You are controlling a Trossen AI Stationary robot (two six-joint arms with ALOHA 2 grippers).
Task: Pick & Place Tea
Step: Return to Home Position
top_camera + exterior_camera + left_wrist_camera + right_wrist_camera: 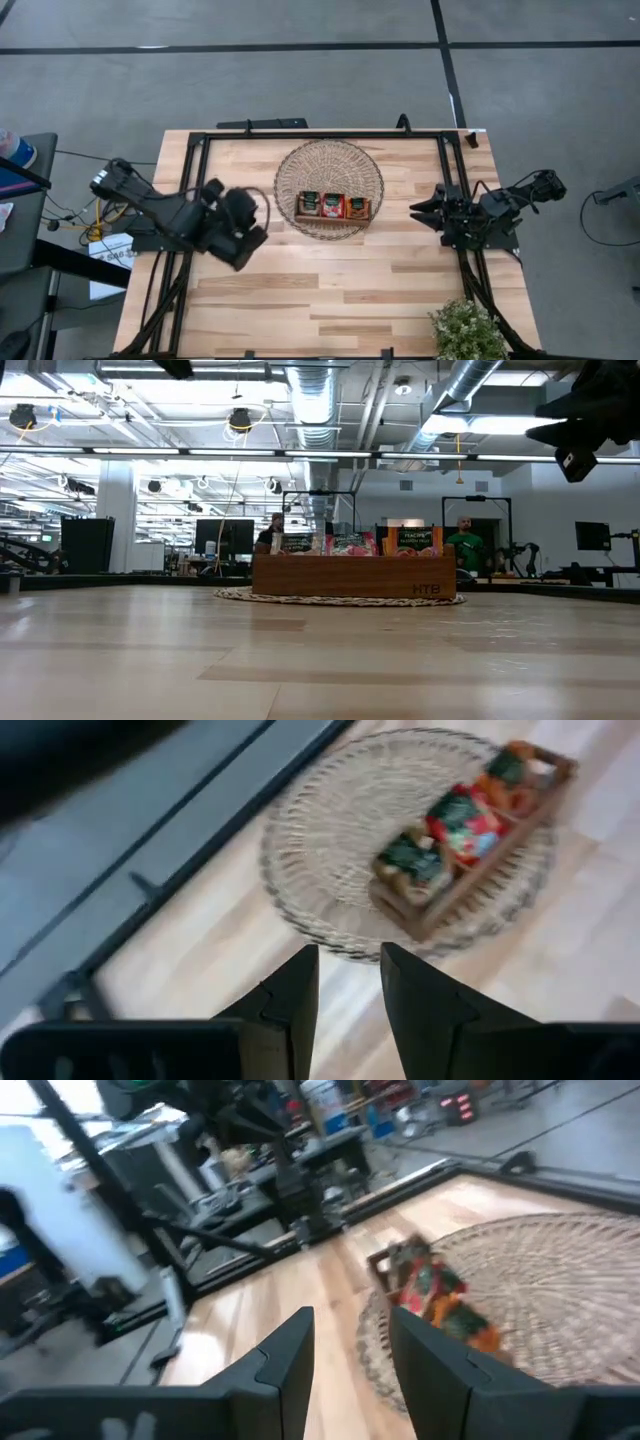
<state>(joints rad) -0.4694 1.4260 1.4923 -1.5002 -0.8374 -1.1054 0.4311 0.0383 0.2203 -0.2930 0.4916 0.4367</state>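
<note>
A round wicker basket (329, 187) lies flat at the table's middle. On its near part stands a brown wooden tray (332, 207) with three compartments. Tea sachets stand upright in it: dark-green-topped ones (309, 204), red ones (333, 206) and orange ones (357, 207). The low view shows the tray (355, 575) side-on. My left gripper (250, 228) hangs above the table, left of the basket and slanting down toward it. It is open (348, 965) with nothing between its fingers. My right gripper (420, 212) waits right of the basket, also open (350, 1330) and holding nothing.
Black frame rails (200, 140) run along the table's left, far and right sides. A potted green plant (467, 330) stands at the near right corner. Bare wood lies between the basket and the near edge. People (462, 545) stand in the room beyond.
</note>
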